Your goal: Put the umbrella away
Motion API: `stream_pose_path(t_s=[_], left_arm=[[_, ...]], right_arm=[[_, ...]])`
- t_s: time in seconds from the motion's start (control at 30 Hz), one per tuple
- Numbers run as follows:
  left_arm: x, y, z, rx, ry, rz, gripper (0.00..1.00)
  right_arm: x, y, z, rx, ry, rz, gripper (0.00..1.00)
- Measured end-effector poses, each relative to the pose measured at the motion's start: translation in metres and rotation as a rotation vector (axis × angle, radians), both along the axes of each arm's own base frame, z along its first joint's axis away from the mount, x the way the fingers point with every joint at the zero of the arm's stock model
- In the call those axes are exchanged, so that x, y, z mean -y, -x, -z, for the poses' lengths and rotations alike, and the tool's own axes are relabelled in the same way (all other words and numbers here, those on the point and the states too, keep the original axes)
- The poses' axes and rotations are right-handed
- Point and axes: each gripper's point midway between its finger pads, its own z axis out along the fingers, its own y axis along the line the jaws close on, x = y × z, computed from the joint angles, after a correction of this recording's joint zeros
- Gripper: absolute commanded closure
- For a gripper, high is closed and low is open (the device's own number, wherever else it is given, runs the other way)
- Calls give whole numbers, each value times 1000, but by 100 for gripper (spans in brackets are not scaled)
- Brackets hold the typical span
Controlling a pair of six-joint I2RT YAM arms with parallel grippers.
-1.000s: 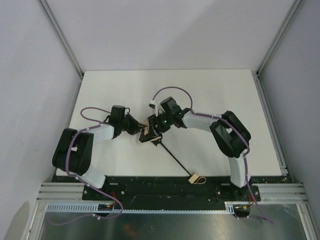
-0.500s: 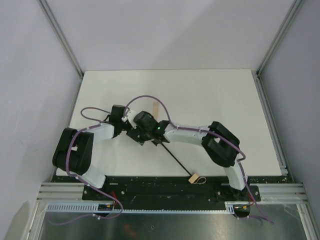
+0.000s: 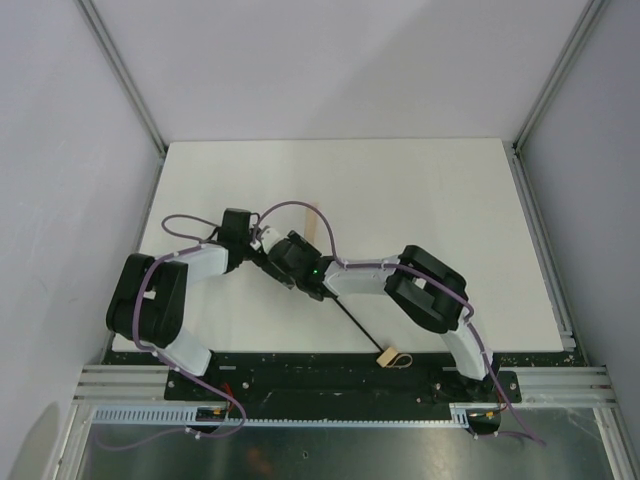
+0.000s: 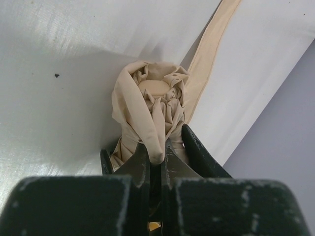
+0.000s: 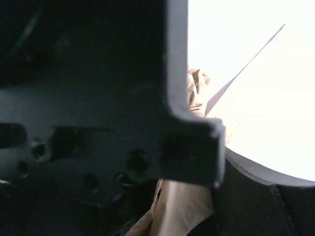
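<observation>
The umbrella (image 3: 350, 320) lies on the white table, its thin black shaft running down to the tan handle (image 3: 388, 356) with a loop at the near edge. The bunched beige canopy (image 4: 152, 105) is hidden under both grippers in the top view. My left gripper (image 4: 156, 149) is shut on a fold of the canopy. My right gripper (image 3: 284, 262) reaches in from the right, its black fingers (image 4: 198, 147) standing apart on either side of the bundle. A beige strap (image 3: 314, 226) trails toward the back. In the right wrist view the left gripper's dark body blocks most of the fabric (image 5: 189, 201).
The white table (image 3: 430, 200) ends at a metal rail on each side, with grey walls around it. The black base plate (image 3: 320, 372) runs along the near edge, just in front of the handle. A purple cable (image 3: 290, 208) arches over the two wrists.
My right arm has turned and come slightly lower, still right beside the left gripper, and its jaws have widened. The left arm and the shaft have stayed put.
</observation>
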Motion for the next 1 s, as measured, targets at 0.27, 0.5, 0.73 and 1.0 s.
stream_pose_path(t_s=[0.27, 0.5, 0.73, 1.0], left_arm=[[-1, 0, -1, -8, 0, -8, 100], [-13, 0, -2, 15, -63, -20, 19], [-27, 8, -4, 17, -112, -29, 1], [-13, 5, 2, 8, -55, 0, 2]], right_arm=[[10, -4, 1, -10, -22, -23, 95], [5, -10, 2, -190, -170, -156, 100], [7, -14, 5, -499, -413, -412, 100], [0, 2, 5, -760, -545, -595, 100]])
